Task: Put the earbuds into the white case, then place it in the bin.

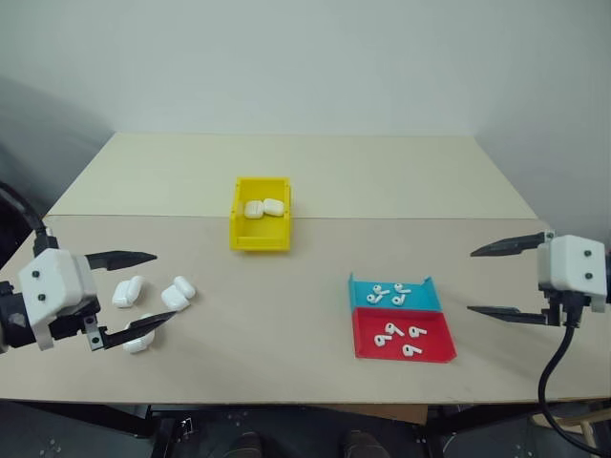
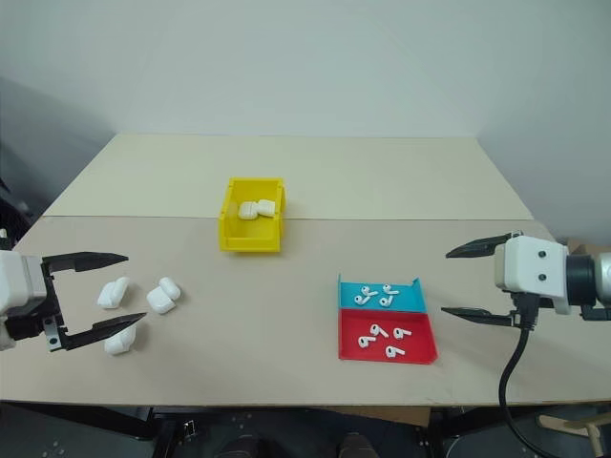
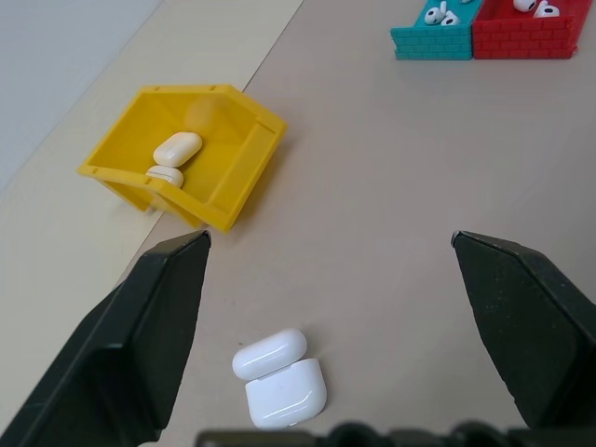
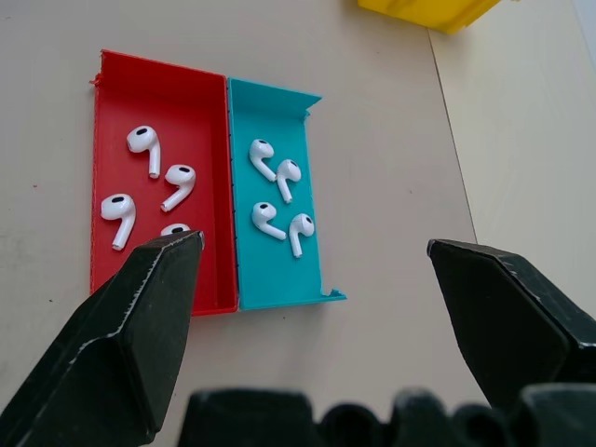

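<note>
The yellow bin [image 1: 260,229] stands at mid-table with two white cases [image 1: 263,208] inside. Three more white cases lie at the left: one [image 1: 127,291], one [image 1: 179,293] and one [image 1: 139,339]. In the left wrist view one case [image 3: 279,377] lies with its lid flipped open. The earbuds [image 4: 277,172] lie in several pairs in the blue tray [image 1: 420,300] and the red tray [image 1: 434,349]. My left gripper [image 1: 166,285] hangs open above the loose cases, holding nothing. My right gripper [image 1: 471,281] is open and empty, to the right of the trays.
The table is two beige tops joined by a seam under the bin. The blue and red trays touch side by side at the front right. A black cable [image 1: 554,367] hangs from my right wrist past the table's front edge.
</note>
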Action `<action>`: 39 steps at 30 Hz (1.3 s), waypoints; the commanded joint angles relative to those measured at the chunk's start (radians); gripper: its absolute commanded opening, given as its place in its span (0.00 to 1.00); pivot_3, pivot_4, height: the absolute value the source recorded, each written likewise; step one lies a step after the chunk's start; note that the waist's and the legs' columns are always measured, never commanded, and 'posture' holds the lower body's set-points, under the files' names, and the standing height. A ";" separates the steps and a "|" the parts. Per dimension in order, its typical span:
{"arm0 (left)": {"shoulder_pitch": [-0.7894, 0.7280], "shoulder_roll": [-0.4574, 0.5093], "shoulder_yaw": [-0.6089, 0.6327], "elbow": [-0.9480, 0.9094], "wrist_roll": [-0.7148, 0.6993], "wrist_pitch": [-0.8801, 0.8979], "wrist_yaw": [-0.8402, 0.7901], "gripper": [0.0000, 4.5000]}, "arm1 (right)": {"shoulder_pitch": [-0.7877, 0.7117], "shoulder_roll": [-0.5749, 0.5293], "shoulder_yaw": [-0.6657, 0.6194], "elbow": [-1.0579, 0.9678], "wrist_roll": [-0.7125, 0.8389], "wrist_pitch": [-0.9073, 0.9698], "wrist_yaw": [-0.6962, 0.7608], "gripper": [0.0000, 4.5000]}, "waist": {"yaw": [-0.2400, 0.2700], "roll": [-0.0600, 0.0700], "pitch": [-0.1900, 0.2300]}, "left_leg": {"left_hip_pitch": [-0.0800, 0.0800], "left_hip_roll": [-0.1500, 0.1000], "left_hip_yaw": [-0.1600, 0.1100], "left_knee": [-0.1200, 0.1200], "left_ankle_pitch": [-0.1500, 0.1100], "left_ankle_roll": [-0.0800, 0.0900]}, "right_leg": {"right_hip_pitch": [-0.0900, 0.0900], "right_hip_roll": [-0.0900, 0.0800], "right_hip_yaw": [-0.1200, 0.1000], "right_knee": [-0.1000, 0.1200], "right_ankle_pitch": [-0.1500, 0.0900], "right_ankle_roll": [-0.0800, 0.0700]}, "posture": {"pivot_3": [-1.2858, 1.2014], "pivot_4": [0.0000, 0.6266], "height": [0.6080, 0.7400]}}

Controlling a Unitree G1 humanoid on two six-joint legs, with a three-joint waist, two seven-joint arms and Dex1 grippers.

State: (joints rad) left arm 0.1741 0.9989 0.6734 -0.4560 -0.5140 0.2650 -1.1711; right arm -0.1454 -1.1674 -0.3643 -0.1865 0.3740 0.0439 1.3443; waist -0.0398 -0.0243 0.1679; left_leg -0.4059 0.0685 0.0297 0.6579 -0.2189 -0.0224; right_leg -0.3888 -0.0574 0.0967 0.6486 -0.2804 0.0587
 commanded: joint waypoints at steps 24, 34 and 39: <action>0.096 0.144 0.112 -0.199 0.136 0.484 0.188 1.00 | -0.063 -0.015 0.048 -0.005 0.008 -0.011 0.004 0.99 | -0.002 0.000 0.000 | 0.000 0.000 0.000 0.000 0.000 0.000 | 0.000 0.000 0.000 0.000 0.000 0.000 | 0.52 0.24 1.00; 0.141 0.281 0.077 0.043 0.203 0.229 -0.164 1.00 | -0.032 -0.004 0.073 -0.029 0.003 0.004 -0.006 0.99 | -0.002 0.000 0.000 | 0.000 0.000 0.000 -0.001 0.000 0.000 | -0.001 0.000 0.000 0.000 -0.001 -0.001 | 0.52 0.24 1.00; 0.103 0.393 -0.055 0.267 0.242 0.043 -0.337 1.00 | -0.038 0.004 0.086 -0.036 0.009 0.013 -0.008 0.99 | -0.001 0.000 0.000 | 0.000 0.000 0.001 -0.001 0.000 0.000 | -0.002 0.000 0.000 0.000 -0.001 -0.002 | 0.52 0.24 1.00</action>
State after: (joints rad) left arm 0.2990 1.3656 0.6410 -0.2440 -0.2883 0.3684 -1.4620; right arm -0.1750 -1.1619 -0.2604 -0.1978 0.3679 0.0533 1.3401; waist -0.0411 -0.0245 0.1683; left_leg -0.4059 0.0688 0.0309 0.6564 -0.2189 -0.0225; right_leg -0.3913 -0.0575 0.0966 0.6487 -0.2815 0.0571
